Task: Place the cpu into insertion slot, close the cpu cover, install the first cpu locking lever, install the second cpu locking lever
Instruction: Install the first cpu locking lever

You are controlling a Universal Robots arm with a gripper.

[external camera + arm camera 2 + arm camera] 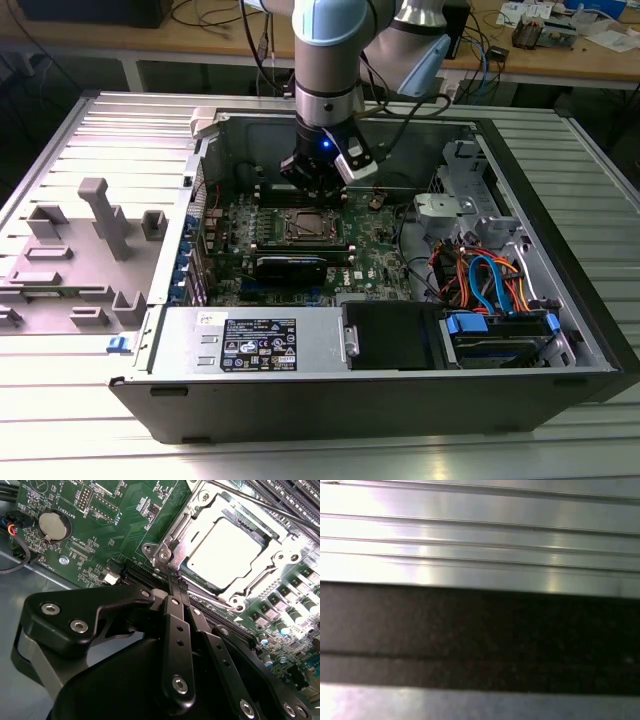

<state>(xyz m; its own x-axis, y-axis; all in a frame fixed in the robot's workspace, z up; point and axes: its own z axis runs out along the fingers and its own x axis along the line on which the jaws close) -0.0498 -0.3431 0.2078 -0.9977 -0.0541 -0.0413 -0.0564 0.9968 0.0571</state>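
We see an open computer case (560, 300) lying on a ribbed metal table (100, 130), holding a green motherboard (380, 250), a power supply (255, 345) and a drive bay with orange and blue cables (485, 280). On the motherboard, the cpu (227, 552) sits in its socket with the cpu cover (272, 562) closed flat around it. The gripper (175, 582) has its black fingers pressed together, holding nothing, their tips at the socket's corner beside a thin lever (280, 511).
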